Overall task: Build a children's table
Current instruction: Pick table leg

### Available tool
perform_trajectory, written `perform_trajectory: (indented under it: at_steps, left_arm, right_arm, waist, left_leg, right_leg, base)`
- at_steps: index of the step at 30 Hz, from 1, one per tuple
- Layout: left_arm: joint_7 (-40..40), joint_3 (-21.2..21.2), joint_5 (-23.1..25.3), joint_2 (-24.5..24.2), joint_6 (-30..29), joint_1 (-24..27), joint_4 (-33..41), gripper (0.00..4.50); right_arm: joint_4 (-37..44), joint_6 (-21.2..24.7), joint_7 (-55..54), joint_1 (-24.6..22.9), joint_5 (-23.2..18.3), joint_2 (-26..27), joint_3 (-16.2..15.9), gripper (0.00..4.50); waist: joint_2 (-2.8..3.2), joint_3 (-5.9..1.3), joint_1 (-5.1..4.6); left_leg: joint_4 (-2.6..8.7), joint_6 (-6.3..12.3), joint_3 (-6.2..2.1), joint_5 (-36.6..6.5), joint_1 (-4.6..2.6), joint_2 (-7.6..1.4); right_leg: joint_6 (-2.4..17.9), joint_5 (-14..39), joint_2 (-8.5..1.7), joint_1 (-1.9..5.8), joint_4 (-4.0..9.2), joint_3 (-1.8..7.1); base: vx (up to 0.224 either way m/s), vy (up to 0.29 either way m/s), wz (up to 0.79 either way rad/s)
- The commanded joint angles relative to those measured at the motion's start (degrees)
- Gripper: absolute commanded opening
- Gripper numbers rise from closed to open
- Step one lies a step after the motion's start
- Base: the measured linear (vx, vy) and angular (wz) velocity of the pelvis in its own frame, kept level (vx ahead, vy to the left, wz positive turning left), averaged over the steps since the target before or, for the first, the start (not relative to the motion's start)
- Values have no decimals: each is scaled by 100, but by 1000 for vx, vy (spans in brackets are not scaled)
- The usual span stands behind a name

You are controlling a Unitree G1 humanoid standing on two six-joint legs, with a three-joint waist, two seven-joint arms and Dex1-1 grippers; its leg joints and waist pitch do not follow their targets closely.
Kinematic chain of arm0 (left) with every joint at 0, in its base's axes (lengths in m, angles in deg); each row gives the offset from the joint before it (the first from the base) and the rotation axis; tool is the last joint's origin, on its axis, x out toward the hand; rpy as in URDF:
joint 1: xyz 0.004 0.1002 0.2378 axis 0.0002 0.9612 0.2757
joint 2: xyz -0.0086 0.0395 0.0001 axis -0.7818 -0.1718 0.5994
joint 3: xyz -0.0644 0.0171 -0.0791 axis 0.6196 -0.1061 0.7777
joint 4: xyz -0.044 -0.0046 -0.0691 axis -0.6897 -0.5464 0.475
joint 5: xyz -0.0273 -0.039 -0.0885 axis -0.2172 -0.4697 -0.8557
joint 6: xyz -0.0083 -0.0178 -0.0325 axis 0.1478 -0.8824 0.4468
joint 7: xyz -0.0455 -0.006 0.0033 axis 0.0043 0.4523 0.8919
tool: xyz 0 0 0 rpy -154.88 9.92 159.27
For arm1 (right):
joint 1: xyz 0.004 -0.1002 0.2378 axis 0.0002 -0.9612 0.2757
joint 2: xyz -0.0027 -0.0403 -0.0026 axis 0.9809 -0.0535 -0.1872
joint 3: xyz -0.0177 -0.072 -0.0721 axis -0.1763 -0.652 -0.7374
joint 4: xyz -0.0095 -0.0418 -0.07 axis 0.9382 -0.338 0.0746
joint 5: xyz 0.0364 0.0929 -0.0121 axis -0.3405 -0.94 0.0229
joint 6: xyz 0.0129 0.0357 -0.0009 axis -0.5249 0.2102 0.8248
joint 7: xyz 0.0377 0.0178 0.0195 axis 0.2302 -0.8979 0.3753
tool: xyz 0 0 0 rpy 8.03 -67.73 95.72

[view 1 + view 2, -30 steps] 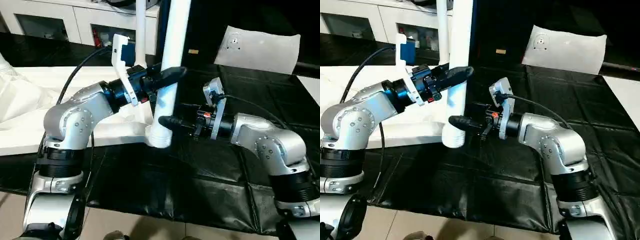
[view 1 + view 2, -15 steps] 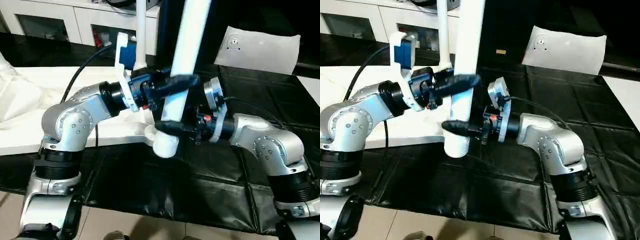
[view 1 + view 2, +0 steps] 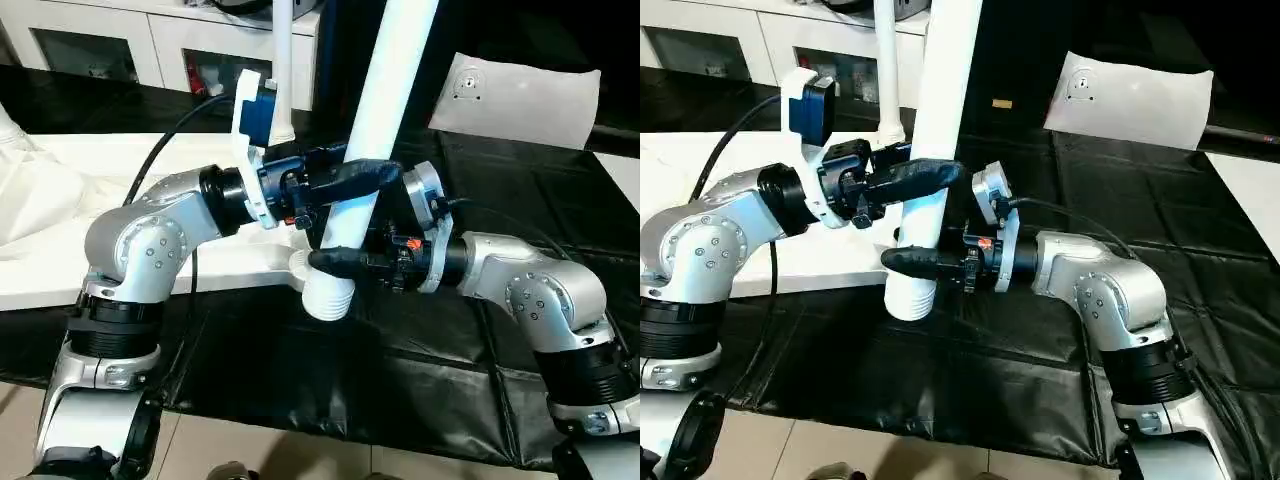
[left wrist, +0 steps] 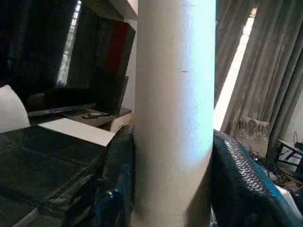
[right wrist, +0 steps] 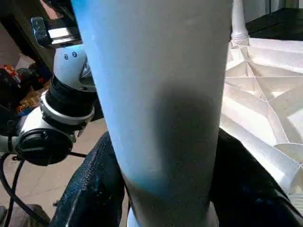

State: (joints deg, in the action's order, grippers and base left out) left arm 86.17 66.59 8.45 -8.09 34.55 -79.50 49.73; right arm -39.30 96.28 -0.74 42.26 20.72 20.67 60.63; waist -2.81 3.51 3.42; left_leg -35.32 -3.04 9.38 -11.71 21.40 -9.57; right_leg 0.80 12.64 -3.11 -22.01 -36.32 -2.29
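Observation:
The tabletop (image 3: 150, 200) lies underside up on the left, its X ribs (image 5: 265, 109) showing. One white leg (image 3: 283, 70) stands upright in its far corner. A second leg (image 3: 385, 90) leans with its top to the right, and its threaded end (image 3: 328, 295) hangs just off the near corner socket (image 3: 298, 263). My left gripper (image 3: 362, 180) is shut on this leg at mid height, fingers (image 4: 118, 179) on both sides. Lower down, my right gripper (image 3: 338, 262) is shut on the same leg (image 5: 161, 94), its fingers (image 5: 94, 189) hugging it.
Black cloth (image 3: 450, 350) covers the work table, whose front edge runs near my elbows. A white pillow-like block (image 3: 525, 95) lies at the back right. White cabinets (image 3: 150, 40) stand behind, and a white bag (image 3: 30, 190) sits at the far left.
The leg's top has tipped to the right and its base has shifted slightly off the socket. My right gripper has closed around its lower part. The left grip is unchanged.

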Motion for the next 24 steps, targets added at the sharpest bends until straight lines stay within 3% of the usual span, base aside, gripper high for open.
perform_trajectory:
  at_steps: [1, 15, 18, 24]
  left_arm:
    - [234, -86, -58, 49, 85, -163, 112, 183]
    - [292, -81, -7, 95, 225, -226, 47, 183]
    - [379, -152, 40, 54, 273, -182, 92, 183]
    - [417, -176, 55, 42, 291, -177, 92, 183]
  right_arm:
    - [-42, 96, -22, -56, -10, -52, -4, 199]
    - [-45, -28, -55, -77, 155, -71, -78, 196]
    - [-98, 212, -153, -53, -10, 22, 28, 265]
    - [-96, 354, -219, -26, -143, 75, 129, 307]
  waist:
    - [29, -408, 11]
    - [25, -406, 17]
    - [29, -399, 13]
    - [34, -385, 20]
  left_leg:
    - [394, 133, -58, -40, -88, -334]
    - [389, 118, -56, -80, -82, -331]
    - [397, 126, -57, -119, -86, -327]
    - [409, 20, -56, -318, -96, -332]
  right_leg:
    - [1487, -215, -479, 320, 319, 272]
    - [1481, -165, -484, 323, 323, 276]
    - [1464, -69, -482, 320, 334, 276]
    - [1417, 258, -484, 300, 361, 278]
  base:
    - [0, 0, 0]
    - [0, 0, 0]
    - [0, 0, 0]
    - [0, 0, 0]
